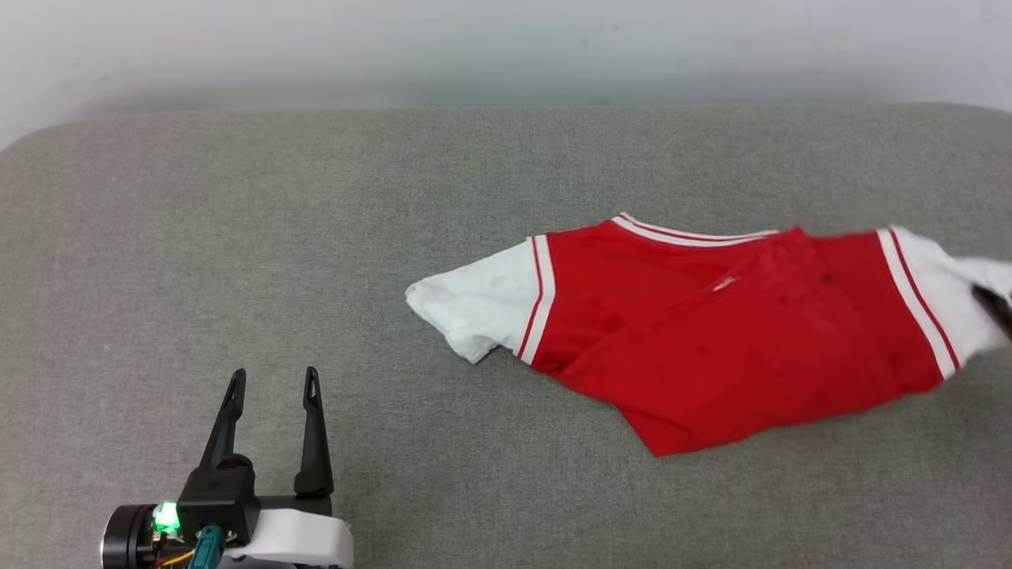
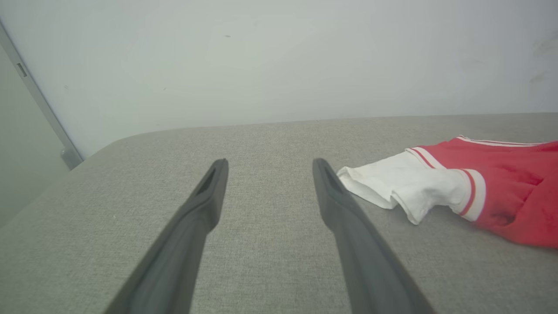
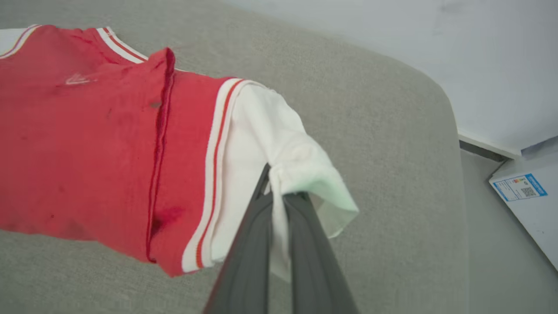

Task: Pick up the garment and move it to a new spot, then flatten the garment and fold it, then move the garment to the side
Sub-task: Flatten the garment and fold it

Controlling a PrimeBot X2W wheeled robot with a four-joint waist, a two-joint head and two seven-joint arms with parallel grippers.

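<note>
Right pincer clamped tight on white sleeve cuff of red jersey garment with striped trim, cloth bunched over fingertips. Rest of garment stretches away from it, crumpled, body doubled over, lying on grey woven cushion surface. Left pincer spread wide, empty, hovering low; far sleeve ahead and to its right, apart. Judgement: lift high before carrying so hem clears cushion, grip looks shallow, go smooth, no jerks
</note>
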